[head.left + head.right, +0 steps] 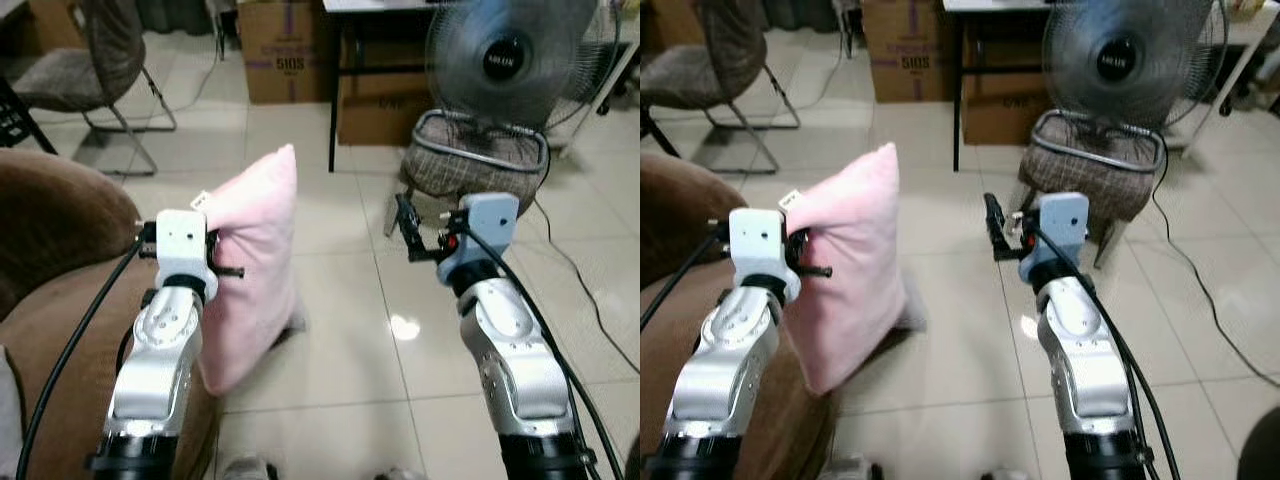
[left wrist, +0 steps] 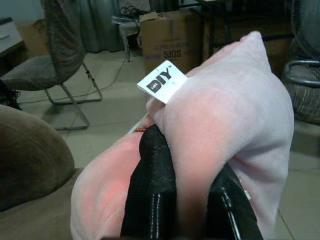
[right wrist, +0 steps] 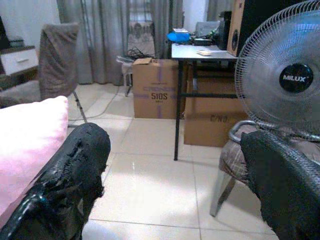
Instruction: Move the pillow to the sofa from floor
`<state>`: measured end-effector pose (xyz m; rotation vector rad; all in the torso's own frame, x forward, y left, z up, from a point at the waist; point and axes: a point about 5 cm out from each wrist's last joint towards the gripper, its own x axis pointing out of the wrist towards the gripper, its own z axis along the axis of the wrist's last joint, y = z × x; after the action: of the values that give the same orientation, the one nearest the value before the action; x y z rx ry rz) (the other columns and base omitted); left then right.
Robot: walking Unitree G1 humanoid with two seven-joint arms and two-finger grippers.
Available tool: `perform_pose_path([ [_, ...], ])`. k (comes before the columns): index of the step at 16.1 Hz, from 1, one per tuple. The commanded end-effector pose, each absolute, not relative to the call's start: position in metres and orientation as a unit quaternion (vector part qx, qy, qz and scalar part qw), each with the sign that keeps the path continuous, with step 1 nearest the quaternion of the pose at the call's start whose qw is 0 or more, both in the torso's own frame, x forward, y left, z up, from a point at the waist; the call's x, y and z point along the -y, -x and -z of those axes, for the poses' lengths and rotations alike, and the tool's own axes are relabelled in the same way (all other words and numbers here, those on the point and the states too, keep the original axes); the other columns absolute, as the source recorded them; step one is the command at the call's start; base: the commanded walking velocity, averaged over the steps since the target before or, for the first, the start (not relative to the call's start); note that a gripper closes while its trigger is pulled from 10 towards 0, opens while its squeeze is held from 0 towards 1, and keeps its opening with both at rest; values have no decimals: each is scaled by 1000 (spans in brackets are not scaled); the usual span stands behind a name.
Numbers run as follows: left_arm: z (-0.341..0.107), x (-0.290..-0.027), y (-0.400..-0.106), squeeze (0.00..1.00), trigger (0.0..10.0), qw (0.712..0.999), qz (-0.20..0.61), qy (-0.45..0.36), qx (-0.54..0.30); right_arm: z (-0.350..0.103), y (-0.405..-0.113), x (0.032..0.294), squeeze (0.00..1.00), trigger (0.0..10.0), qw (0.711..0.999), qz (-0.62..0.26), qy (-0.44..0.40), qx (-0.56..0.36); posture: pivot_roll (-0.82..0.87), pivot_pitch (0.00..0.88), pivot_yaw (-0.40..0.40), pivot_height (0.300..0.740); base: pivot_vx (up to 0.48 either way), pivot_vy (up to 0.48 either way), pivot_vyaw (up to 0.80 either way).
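Pillow (image 1: 255, 265), pink, held up off floor beside brown sofa (image 1: 50, 260); long axis approx vertical, top corner pointing up, slight tilt, white tag near top edge. Left gripper (image 2: 187, 200) clamped on pillow edge, fabric bunched btwn fingers. Right gripper (image 1: 408, 228) spread wide, holding nothing, w/ fan (image 1: 515, 65) beyond.

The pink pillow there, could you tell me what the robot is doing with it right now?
The left end effector is shut on the pink pillow, pinching a fold of it near its white tag and holding it upright, off the tiled floor, beside the brown sofa. The right end effector is open and holds nothing, out in front of a fan. The pillow is not yet on the sofa.
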<state>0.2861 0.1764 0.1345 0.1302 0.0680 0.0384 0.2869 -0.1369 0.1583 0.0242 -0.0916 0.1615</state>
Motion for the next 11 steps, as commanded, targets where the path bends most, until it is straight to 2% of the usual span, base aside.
perform_pose_path([
  [1, -144, -176, -286, 0, 10000, 996, -18, -82, -10, -155, -285, 136, 0, 10000, 995, -86, -21, 37, -15, 0, 0, 740, 0, 0, 0],
  [5, -145, -179, -285, 0, 10000, 996, -20, -87, -10, -153, -284, 130, 0, 10000, 994, -105, -26, 32, -12, 0, 4, 740, 0, 0, 0],
  [11, -144, -180, -285, 0, 10000, 996, -13, -91, -9, -146, -283, 134, 0, 10000, 996, -86, -7, 13, -17, 0, 11, 740, 0, 0, 0],
])
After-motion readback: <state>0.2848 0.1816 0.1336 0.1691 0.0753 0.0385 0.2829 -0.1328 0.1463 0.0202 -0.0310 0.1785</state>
